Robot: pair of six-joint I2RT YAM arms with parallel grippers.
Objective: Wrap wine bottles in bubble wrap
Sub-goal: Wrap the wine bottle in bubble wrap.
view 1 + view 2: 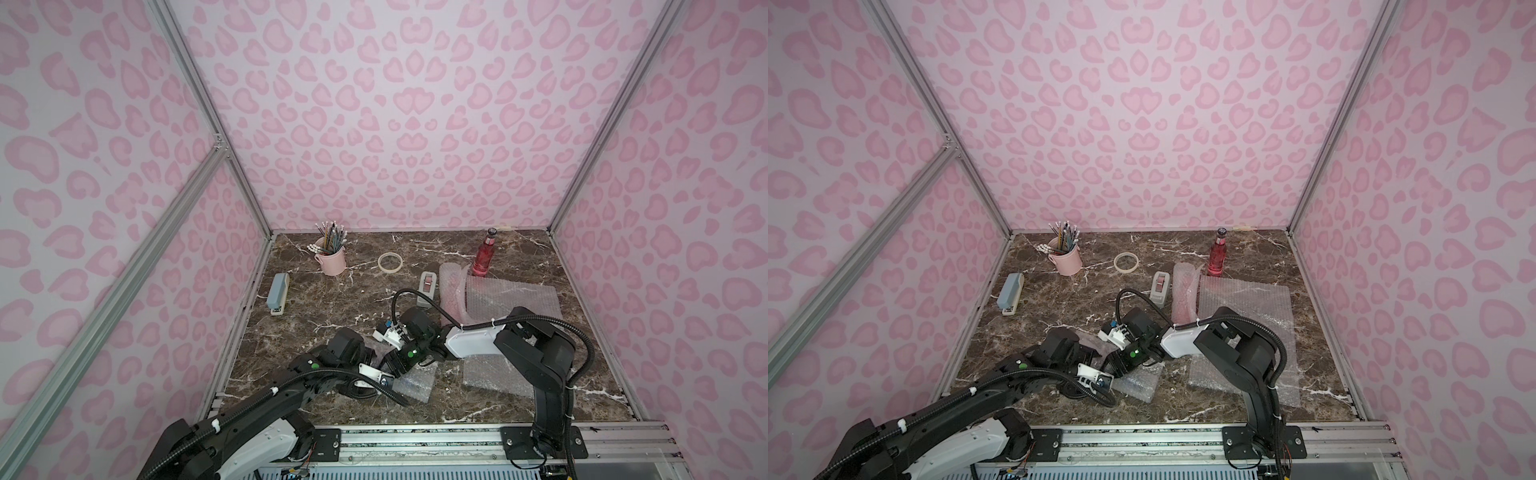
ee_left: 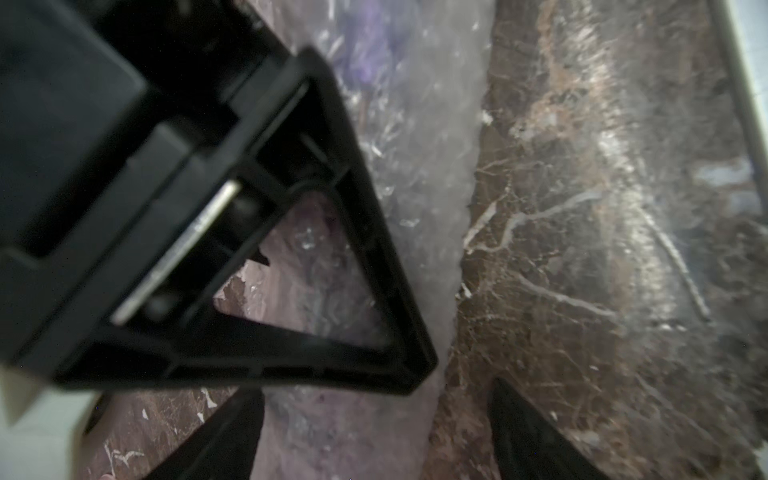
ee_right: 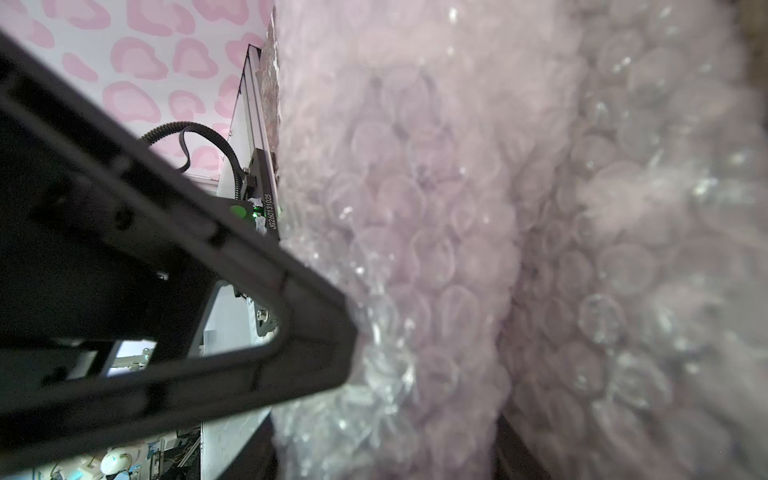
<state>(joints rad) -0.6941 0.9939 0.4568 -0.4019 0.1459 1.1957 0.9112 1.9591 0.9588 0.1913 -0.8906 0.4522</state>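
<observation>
While the right pincer [image 3: 428,386] is pinching the bubble wrap [image 3: 457,208] rolled around the purple bottle [image 2: 365,62] near the surface's [image 1: 324,316] front edge, the left pincer [image 2: 374,415] is standing spread astride the roll's long edge. The pink-red bottle [image 1: 482,255] is standing upright by the far edge, and bare marble is lying open to the left.

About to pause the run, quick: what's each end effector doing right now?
Left end effector: open, straddling the bubble wrap.
Right end effector: closed on the bubble wrap.
</observation>
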